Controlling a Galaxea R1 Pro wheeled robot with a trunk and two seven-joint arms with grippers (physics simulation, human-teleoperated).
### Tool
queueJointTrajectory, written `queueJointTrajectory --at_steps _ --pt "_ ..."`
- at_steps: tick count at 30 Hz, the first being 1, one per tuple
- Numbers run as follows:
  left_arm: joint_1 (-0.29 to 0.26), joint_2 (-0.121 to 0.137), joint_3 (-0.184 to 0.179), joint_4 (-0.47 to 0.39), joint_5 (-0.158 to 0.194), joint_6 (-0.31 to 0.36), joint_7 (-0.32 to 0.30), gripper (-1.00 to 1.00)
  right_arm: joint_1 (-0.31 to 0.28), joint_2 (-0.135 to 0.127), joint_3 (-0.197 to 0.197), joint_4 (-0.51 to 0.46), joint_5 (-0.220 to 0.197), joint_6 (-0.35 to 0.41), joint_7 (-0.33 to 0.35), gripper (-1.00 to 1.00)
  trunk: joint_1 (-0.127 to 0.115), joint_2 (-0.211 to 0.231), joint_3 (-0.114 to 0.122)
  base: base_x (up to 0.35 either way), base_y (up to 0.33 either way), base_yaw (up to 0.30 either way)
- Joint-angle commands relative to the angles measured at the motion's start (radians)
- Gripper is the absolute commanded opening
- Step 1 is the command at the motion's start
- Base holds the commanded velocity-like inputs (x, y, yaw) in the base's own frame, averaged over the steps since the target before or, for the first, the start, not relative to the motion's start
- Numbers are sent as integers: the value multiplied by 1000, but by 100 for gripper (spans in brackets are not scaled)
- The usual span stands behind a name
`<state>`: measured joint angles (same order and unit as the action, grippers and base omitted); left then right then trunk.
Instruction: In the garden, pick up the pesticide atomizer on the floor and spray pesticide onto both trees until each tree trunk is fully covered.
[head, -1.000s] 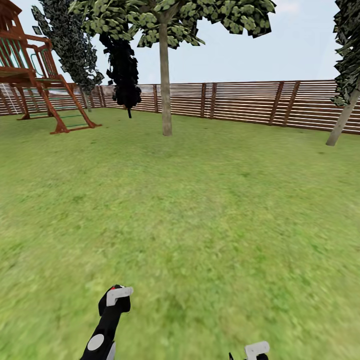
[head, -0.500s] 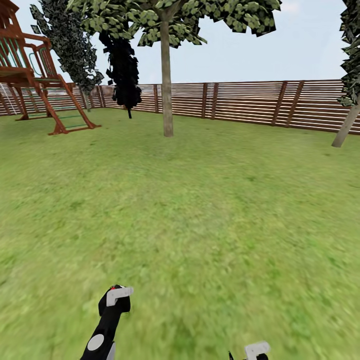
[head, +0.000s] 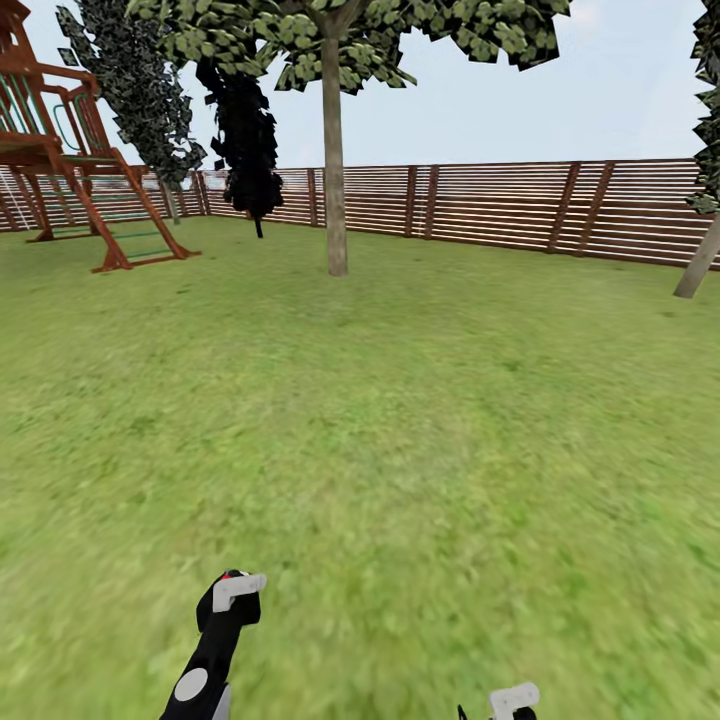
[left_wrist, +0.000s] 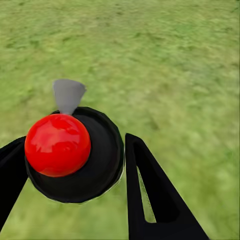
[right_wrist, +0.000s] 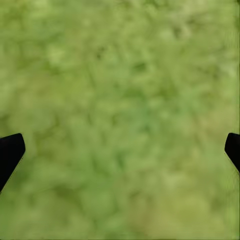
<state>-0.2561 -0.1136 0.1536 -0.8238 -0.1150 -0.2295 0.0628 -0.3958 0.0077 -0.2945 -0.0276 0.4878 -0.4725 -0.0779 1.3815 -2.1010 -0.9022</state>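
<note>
My left gripper (head: 230, 598) is low in the head view, shut on the pesticide atomizer (head: 232, 577). In the left wrist view the atomizer (left_wrist: 102, 160) is a black round body with a red knob (left_wrist: 57, 145) and a grey nozzle (left_wrist: 68, 95), held between the black fingers (left_wrist: 150, 190) of that gripper (left_wrist: 75, 145). My right gripper (head: 512, 702) sits at the bottom edge, and in its wrist view (right_wrist: 125, 145) stands open over grass. A tree with a pale grey-brown trunk (head: 335, 170) stands ahead. Another tree's leaning trunk (head: 698, 268) is at the far right.
A brown slat fence (head: 500, 205) closes the lawn's far side. A wooden play frame (head: 70, 150) stands at the back left. Beside it are a dark grey-flecked tree (head: 140, 90) and an all-black tree (head: 248, 140). Open grass (head: 380, 420) lies between me and the trees.
The whole view has shifted: the middle tree sits slightly lower and the right trunk has slid toward the right edge, so the camera has moved. Both grippers keep their places.
</note>
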Motion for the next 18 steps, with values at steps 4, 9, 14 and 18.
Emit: queueJointTrajectory --at_steps 4,9,14,18 --pt "0 -1 0 -1 -1 -1 0 -100 0 0 0 0 0 0 0 100 0 0 0 338 10 0" --pt "0 -1 0 0 -1 -1 0 -100 0 0 0 0 0 0 0 100 0 0 0 338 74 0" --pt "0 -1 0 0 -2 -1 0 -100 0 0 0 0 0 0 0 100 0 0 0 338 84 0" --pt "0 -1 0 0 -1 0 0 -100 0 0 0 0 0 0 0 100 0 0 0 338 84 0"
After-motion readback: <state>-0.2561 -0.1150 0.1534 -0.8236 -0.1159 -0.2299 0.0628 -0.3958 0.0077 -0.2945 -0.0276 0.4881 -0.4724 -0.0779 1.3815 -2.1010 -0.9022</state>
